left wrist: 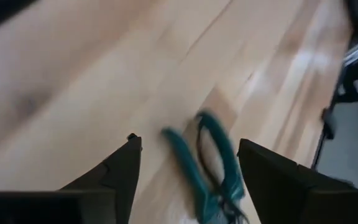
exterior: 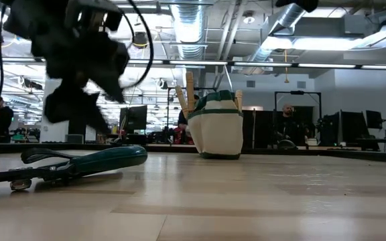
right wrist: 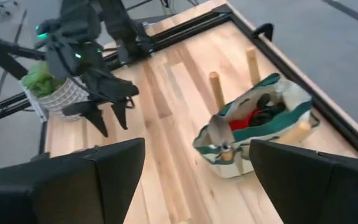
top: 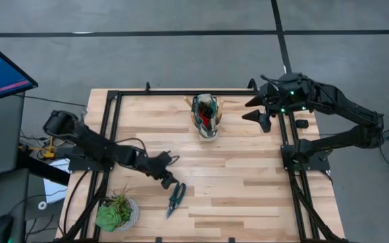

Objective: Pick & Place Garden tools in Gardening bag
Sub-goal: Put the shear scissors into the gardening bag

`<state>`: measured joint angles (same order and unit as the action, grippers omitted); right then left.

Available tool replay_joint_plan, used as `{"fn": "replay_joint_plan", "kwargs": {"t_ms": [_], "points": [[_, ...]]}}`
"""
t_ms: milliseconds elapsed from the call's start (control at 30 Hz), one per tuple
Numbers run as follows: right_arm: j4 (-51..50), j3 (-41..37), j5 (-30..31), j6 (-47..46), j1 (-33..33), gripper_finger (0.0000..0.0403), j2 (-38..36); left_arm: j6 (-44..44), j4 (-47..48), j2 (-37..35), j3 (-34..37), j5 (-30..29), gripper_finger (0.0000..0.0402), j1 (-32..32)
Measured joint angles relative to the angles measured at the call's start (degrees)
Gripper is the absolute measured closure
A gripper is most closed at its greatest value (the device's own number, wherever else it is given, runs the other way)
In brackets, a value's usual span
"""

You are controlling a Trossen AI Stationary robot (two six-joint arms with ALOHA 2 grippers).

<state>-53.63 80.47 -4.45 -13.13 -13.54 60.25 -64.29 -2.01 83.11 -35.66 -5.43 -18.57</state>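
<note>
The teal-handled pruning shears lie flat on the wooden table near its front left; they also show in the low view. My left gripper is open and hovers just above them, one finger on either side of the handles, touching nothing. The gardening bag, cream with dark green trim, stands upright at the far middle. Wooden handles and a red item stick out of it. My right gripper is open and empty, in the air to the right of the bag.
A potted green plant stands at the table's near left corner, close to my left arm. Black frame rails run along the left, far and right sides of the table. Bare wood lies between the shears and the bag.
</note>
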Motion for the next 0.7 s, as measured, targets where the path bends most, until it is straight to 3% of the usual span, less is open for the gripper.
{"fn": "replay_joint_plan", "kwargs": {"t_ms": [300,533,700], "points": [[-0.2,0.0,0.0,-0.1,4.5,0.0122,0.0,-2.2,1.3,7.5,-5.1,2.0,0.0213,-1.7],[-0.4,0.0,0.0,-0.5,5.9,0.0122,0.0,-2.1,12.4,10.2,-10.8,2.0,0.0224,-1.7],[-0.6,0.0,0.0,-0.5,6.1,0.0122,0.0,-2.2,15.4,10.4,-12.9,2.0,0.0227,-1.7]]}}
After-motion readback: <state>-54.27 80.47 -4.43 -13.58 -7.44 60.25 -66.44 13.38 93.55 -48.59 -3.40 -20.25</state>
